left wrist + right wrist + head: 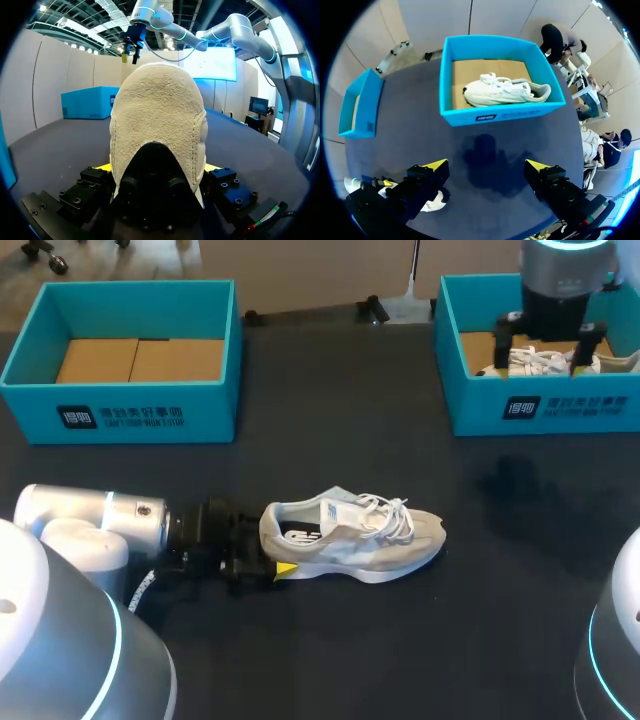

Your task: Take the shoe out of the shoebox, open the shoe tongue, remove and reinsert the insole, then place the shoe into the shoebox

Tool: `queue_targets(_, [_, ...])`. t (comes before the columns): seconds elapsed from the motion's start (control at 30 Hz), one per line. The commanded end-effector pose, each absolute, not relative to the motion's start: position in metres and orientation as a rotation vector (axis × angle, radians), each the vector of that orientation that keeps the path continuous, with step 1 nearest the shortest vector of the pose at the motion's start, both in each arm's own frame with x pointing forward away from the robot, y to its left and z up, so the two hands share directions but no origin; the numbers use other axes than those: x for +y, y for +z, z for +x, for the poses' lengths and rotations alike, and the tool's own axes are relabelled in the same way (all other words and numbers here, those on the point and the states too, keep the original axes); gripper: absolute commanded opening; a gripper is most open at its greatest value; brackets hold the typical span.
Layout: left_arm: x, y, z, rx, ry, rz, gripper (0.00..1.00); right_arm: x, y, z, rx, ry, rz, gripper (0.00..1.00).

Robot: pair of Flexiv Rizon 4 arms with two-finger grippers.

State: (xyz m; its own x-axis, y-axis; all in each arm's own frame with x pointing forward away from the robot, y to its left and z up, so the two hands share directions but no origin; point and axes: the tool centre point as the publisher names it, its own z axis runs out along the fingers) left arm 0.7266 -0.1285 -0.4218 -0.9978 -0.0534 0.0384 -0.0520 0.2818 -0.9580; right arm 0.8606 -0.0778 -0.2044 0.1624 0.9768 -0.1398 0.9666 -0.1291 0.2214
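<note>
Left arm [90,525] lies low across the table [330,650] from the near-left corner. Left gripper [159,169] is closed on the heel [157,110] of the grey shoe [355,530], one yellow tip pressed to each side.

Grey shoe sits sole-down on the table around the middle, toe pointing right. It is outside both boxes; the laces are loose over the tongue.

Left shoebox [120,410] is at the far left, well apart from the shoe, showing only a cardboard floor.

Right shoebox [545,410] is at the far right, with a white shoe [505,90] lying inside.

Right gripper [486,167] hangs above the table just in front of the right shoebox, fingers spread wide with nothing between them, not touching the box or the white shoe.
</note>
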Motion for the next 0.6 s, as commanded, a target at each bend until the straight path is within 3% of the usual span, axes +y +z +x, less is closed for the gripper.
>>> queue_targets(0.03, [-0.129,-0.421,0.726,2.516,-1.876,-0.102,0.00,-0.049,-0.210,0.849,1.864,0.048,2.164,1.00])
queue_targets(0.6, [-0.129,-0.421,0.726,2.516,-1.876,-0.102,0.00,0.049,-0.227,0.803,2.043,0.100,2.171,1.00])
